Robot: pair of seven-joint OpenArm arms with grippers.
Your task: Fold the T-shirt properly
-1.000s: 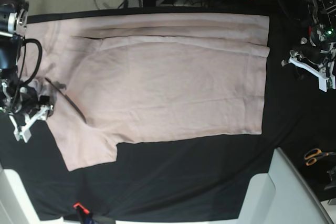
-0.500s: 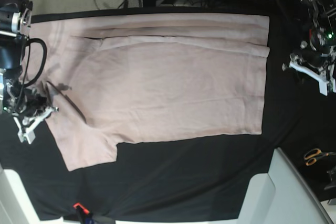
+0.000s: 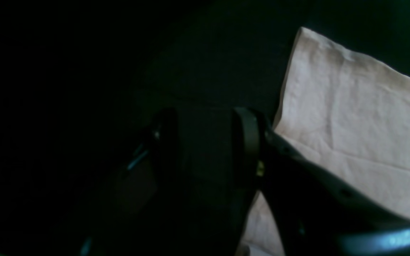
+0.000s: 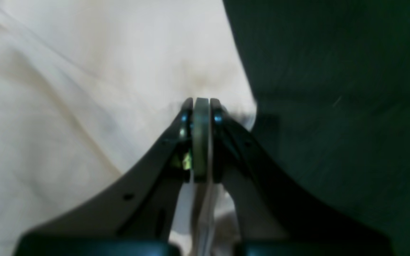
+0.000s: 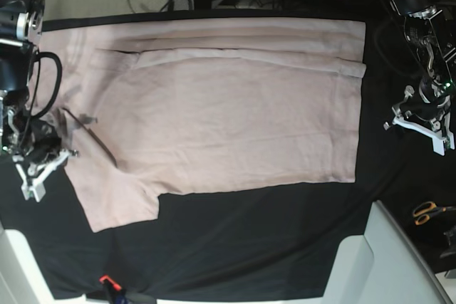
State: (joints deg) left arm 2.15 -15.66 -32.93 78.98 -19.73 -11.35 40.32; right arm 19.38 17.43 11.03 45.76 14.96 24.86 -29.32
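One T-shirt (image 5: pixel 228 112) edge pinched in right pincer (image 4: pixel 200 103), sleeve beside it.

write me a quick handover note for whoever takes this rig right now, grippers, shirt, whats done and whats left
Right gripper: jaws shut at the sleeve-side edge of the T-shirt; whether cloth is pinched is unclear.
Left gripper: jaws apart, empty, over the black table cloth just off the hem end.
Shirt: spread flat, far long edge already turned in, near sleeve sticking out.
Left: fold in the near side and sleeve, then fold lengthwise.
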